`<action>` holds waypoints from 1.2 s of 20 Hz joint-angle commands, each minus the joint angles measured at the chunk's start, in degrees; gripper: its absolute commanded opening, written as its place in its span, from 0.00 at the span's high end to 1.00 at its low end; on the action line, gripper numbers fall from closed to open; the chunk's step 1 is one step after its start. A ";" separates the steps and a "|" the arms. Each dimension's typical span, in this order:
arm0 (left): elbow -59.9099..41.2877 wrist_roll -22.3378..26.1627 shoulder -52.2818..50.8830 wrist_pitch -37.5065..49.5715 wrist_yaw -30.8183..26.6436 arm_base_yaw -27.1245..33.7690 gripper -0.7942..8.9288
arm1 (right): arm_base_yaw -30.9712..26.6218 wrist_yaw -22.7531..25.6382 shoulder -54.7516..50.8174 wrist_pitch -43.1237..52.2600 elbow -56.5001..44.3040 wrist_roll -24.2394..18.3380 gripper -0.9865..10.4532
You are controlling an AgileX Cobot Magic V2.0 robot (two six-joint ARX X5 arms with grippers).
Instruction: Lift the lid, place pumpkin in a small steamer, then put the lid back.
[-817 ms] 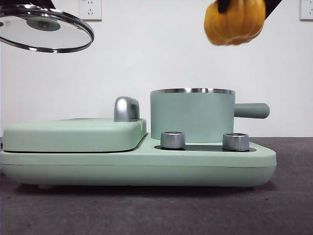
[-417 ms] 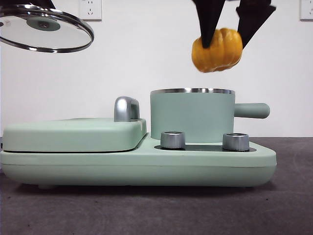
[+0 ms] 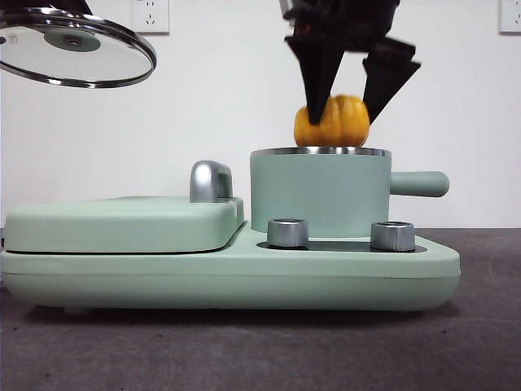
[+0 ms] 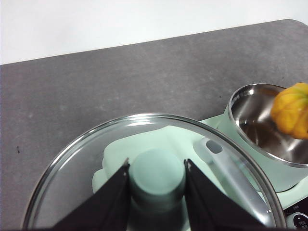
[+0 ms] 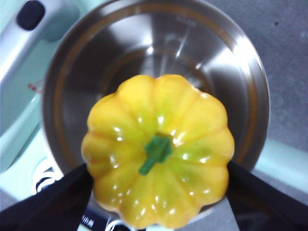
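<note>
Lid (image 3: 75, 46): off, your left gripper (image 4: 157, 185) clamps its knob. Pumpkin (image 3: 332, 122): right gripper (image 3: 352, 110) holds it, 12 o'clock over steamer (image 3: 320, 192); release, relidding remain

Left gripper (image 4: 157, 180) clamps the lid (image 4: 149, 168) knob; pumpkin (image 4: 291, 109) over small steamer (image 4: 262, 127)

The lid (image 3: 75, 47), clear glass with a steel rim and a mint-green knob (image 4: 157, 175), hangs tilted in the air at about ten o'clock from the steamer (image 3: 320, 193), well apart from it. The steamer, a mint-green pot with a steel rim and a stubby side handle (image 3: 419, 184), stands upright and uncovered, its shiny steel inside bare. The pumpkin (image 5: 158, 149), glossy yellow-orange and ribbed, sits stem up at the steamer's mouth, its bottom level with the rim.
</note>
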 commanded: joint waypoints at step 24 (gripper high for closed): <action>0.83 0.48 1.75 2.08 -0.11 0.00 0.91 | 0.15 -2.93 14.08 7.45 1.66 -2.36 0.51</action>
